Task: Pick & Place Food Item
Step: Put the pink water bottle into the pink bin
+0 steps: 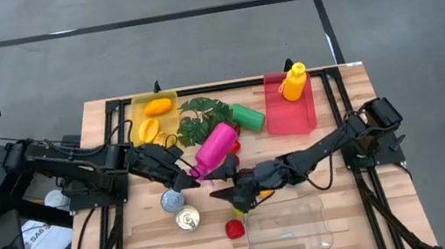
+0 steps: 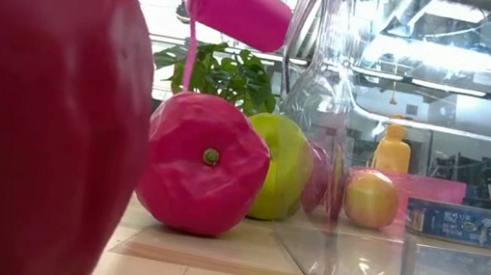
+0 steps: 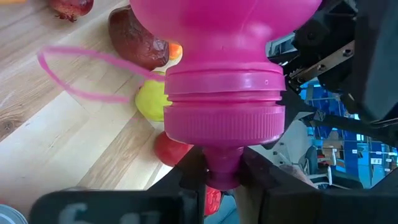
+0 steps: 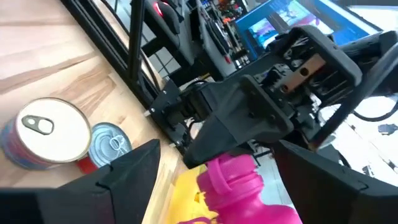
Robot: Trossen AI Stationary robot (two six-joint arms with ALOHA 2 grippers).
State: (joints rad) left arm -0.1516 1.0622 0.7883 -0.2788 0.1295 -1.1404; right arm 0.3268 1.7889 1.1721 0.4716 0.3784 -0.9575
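Note:
A pink bottle (image 1: pixel 217 147) with a screw cap and a thin pink loop hangs over the middle of the table, also seen high up in the low view (image 2: pixel 237 0). My left gripper (image 1: pixel 188 179) is shut on its cap end. My right gripper (image 1: pixel 233 185) stands open just right of it. Its two fingers are on either side of the bottle's cap (image 4: pixel 229 177), apart from it. Below them on the wood lie a yellow fruit (image 3: pixel 149 102), a dark brown piece (image 3: pixel 134 40) and a red piece (image 3: pixel 173 149). My left gripper pinches the small spout (image 3: pixel 222 163) at the tip of the bottle's cap between its two fingers. The fingers come from the table's left, slanting a little down, and lie across the bottle. The bottle is clear of the table, its body pointing away toward the far right.
Two tins (image 1: pixel 172 201) (image 1: pixel 188 220) stand near the left gripper. A clear tub (image 1: pixel 287 228) lies at the near edge, with red fruit (image 1: pixel 235 229) beside it. At the back are a yellow bin (image 1: pixel 154 108), a leafy plant (image 1: pixel 203 114), a green can (image 1: pixel 248 116) and a red bin (image 1: pixel 291 107).

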